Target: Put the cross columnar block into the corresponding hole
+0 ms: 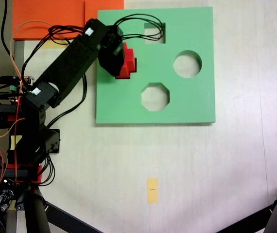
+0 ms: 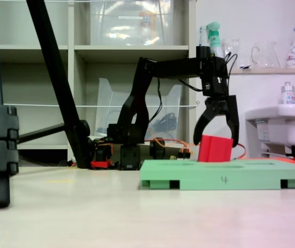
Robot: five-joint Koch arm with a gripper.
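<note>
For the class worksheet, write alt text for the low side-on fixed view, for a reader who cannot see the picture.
A black robot arm reaches over a flat green foam board, its gripper pointing down with jaws spread around a red block that sits in the board's top. Shelves, a black tripod leg and a white sink fill the background.

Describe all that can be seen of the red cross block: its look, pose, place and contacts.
The red cross block is bright red and looks like foam, with stepped, plus-like edges in a fixed view from above. It sits tilted, sticking up high out of the green board, near the board's left side. The gripper straddles it, open, and contact with the fingers cannot be judged.
</note>
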